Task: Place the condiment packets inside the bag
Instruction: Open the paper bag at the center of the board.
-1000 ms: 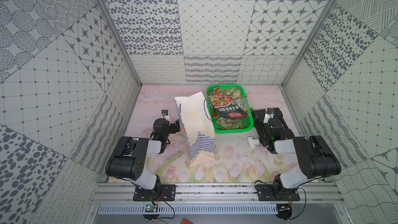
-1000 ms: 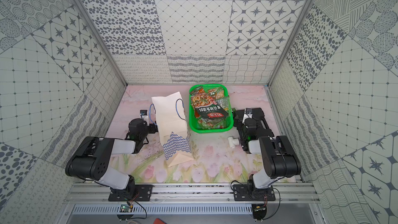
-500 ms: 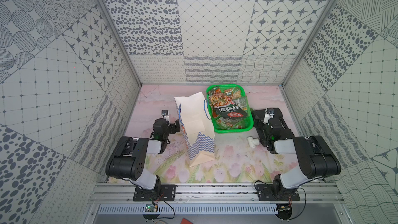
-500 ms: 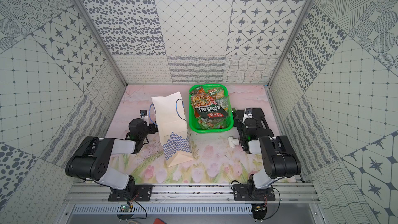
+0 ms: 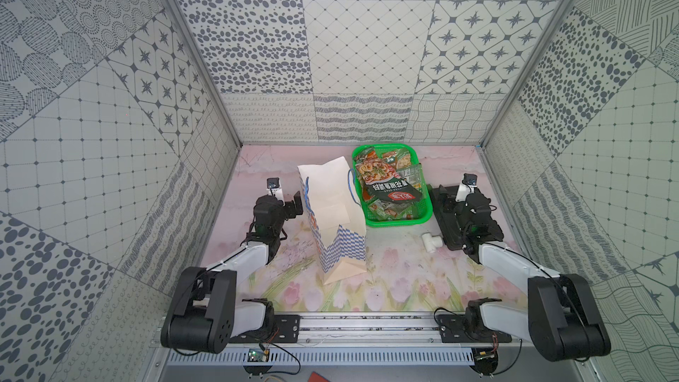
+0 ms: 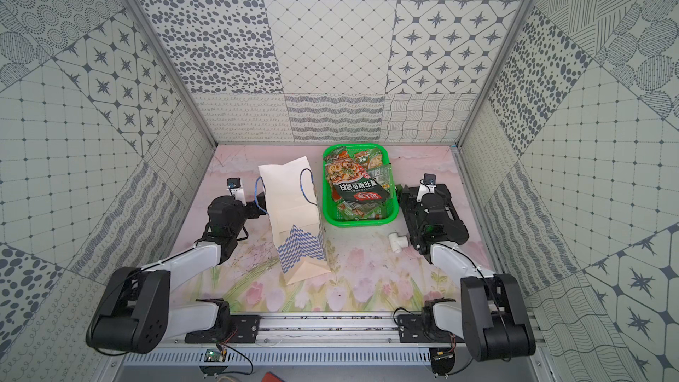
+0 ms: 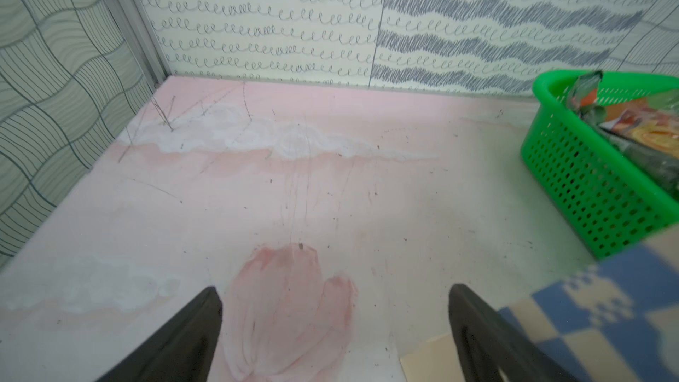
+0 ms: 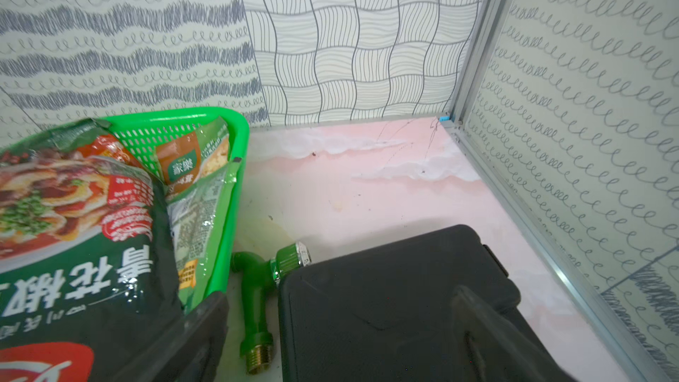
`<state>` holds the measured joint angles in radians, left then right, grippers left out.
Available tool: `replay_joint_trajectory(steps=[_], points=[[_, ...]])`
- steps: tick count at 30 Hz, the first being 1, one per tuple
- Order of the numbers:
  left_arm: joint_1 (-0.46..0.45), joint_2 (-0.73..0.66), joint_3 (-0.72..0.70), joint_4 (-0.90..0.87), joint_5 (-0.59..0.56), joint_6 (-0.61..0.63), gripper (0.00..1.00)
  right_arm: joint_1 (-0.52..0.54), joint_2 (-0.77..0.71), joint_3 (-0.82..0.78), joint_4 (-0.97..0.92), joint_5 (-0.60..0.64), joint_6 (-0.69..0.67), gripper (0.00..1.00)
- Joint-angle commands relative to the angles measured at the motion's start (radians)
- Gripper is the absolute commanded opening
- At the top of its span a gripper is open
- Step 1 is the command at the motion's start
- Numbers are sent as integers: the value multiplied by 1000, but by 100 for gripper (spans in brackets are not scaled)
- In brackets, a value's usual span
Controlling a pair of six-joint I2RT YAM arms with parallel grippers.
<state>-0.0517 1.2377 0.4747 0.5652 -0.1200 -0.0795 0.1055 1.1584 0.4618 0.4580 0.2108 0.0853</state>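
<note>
In both top views I see the bag (image 5: 332, 211), its long axis running front to back and its mouth toward the back wall. The condiment packets (image 5: 385, 185) fill the green basket (image 5: 398, 221) just beside it. In the left wrist view the left gripper (image 7: 332, 290) is wide open and empty over bare table, with the bag's checkered corner near. In the right wrist view the right gripper (image 8: 340, 295) is wide open and holds nothing above a black case (image 8: 397, 288), with the packets just beside one finger.

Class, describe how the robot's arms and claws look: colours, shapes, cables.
The left arm and right arm have bulky black joints linked by smooth white segments, with thin black cables running along them. The left claw and right claw each have two dark, tapered fingers.
</note>
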Motion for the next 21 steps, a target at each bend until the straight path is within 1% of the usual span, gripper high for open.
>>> replay_joint_trajectory(steps=[1,3,5,7,9,12,16,18,21], points=[[-10,-177,49,-272,-51,-97,99,4,-150,35,-198,4,70,97],[-9,-246,69,-374,-71,-157,99,4,-245,69,-298,6,101,97],[-9,-307,101,-495,-135,-250,99,4,-327,73,-395,0,151,97],[-9,-378,139,-646,-196,-349,99,3,-408,120,-497,-15,194,97],[-8,-439,165,-758,-205,-411,99,4,-479,130,-574,-42,223,97],[-7,-534,187,-879,-145,-504,99,3,-584,130,-663,-113,281,97],[-7,-643,223,-1004,6,-634,100,3,-690,170,-845,-195,363,97],[-7,-685,252,-1065,104,-653,100,3,-717,189,-914,-256,373,97],[-8,-744,292,-1129,211,-644,99,3,-746,199,-971,-377,391,97]])
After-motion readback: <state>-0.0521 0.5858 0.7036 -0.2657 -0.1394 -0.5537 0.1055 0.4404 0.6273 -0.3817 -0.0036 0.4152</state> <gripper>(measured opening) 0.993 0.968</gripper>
